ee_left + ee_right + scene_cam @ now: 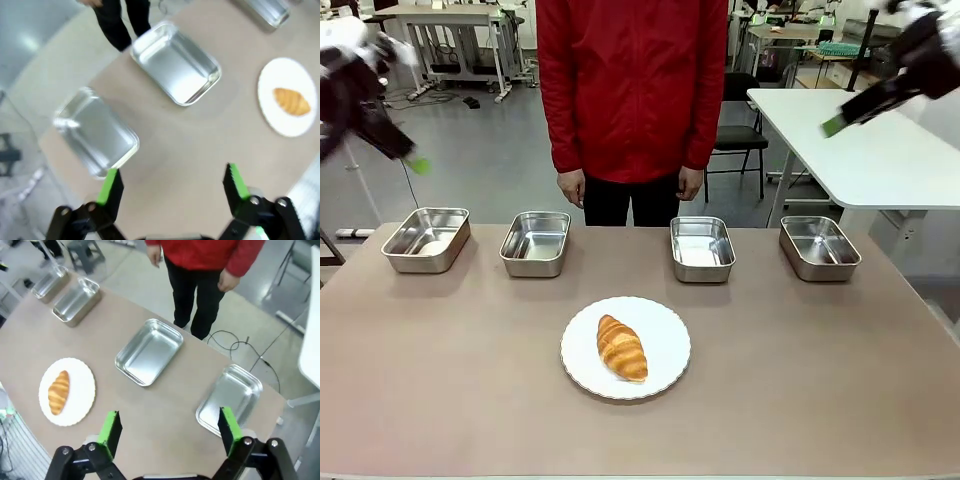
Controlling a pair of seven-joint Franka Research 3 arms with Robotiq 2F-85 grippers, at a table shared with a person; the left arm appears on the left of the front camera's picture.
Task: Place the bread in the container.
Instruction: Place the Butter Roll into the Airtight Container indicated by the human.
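The bread, a golden-brown croissant (622,348) (291,101) (58,391), lies on a round white plate (668,335) (80,390) at the table's middle front. Four look-alike steel trays stand in a row behind it: far left (426,238), inner left (535,242), inner right (702,248) and far right (819,246). All look bare inside. My left gripper (417,164) (172,185) hangs open, high off the table's left side. Equally open and high, my right gripper (833,125) (169,429) is off the right side. Neither holds anything.
A person in a red jacket stands at the far edge behind the middle trays, hands (571,186) (689,183) hanging at the sides. A white side table (880,160) and a chair stand behind at the right. Brown tabletop (800,380) stretches around the plate.
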